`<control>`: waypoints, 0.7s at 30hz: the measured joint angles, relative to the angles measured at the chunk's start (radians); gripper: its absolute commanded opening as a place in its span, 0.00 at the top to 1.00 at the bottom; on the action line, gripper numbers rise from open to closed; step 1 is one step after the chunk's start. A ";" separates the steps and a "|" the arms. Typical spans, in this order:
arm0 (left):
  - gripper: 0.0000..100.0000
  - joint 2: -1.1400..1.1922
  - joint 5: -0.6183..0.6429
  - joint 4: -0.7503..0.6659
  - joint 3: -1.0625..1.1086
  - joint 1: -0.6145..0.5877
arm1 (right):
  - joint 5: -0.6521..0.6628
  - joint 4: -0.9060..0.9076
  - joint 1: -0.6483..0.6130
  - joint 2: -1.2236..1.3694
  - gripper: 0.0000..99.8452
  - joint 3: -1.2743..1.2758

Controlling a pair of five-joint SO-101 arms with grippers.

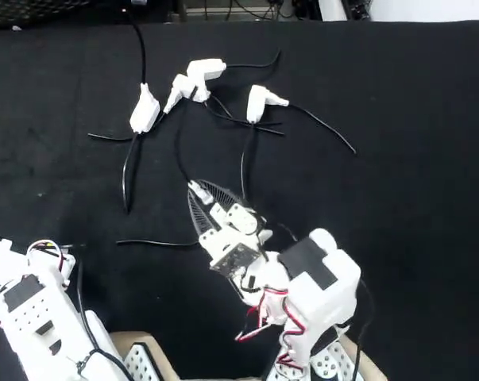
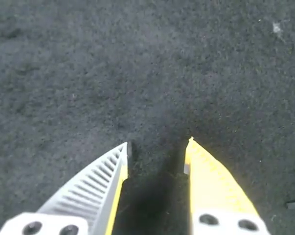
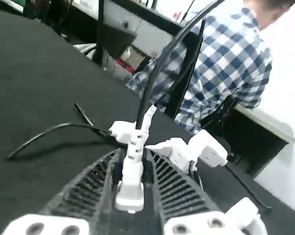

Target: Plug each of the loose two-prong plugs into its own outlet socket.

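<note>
My right gripper (image 1: 205, 200) (image 3: 132, 161) hangs over the middle of the black table, shut on a white two-prong plug (image 1: 199, 192) (image 3: 129, 182). The plug's black cable (image 3: 159, 68) rises away from the fingers. Beyond it lie several white plug and socket pieces with black cables: one at the far left (image 1: 145, 109), a joined pair (image 1: 195, 79) (image 3: 189, 152) in the middle, and one to the right (image 1: 260, 101). My left gripper (image 2: 158, 145) is open close above bare black cloth, with nothing between its fingers. The left arm (image 1: 28, 298) sits at the near left corner.
Loose black cables (image 1: 128, 171) trail across the cloth between the white pieces and the right gripper. A short cable (image 1: 156, 243) lies just left of the right arm. The table's far right part (image 1: 414, 159) is bare cloth. A person in a checked shirt sits beyond the far edge.
</note>
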 measured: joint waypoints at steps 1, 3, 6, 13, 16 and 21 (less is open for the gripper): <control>0.81 0.000 0.000 0.000 0.000 0.000 | -0.015 -0.008 0.000 0.006 0.99 0.000; 0.81 0.000 0.000 0.000 0.000 0.000 | -0.063 -0.012 0.000 0.005 0.99 -0.012; 0.81 0.000 0.003 0.000 0.000 0.009 | -0.129 -0.012 0.020 -0.026 0.99 -0.029; 0.81 0.000 0.000 -0.057 0.069 0.097 | -0.181 -0.012 0.035 -0.046 0.99 -0.032; 0.81 0.000 0.000 -0.078 0.074 0.107 | -0.181 -0.012 0.035 -0.021 0.99 -0.032; 0.81 0.000 0.000 -0.084 0.077 0.109 | -0.183 -0.012 0.048 0.048 0.99 -0.031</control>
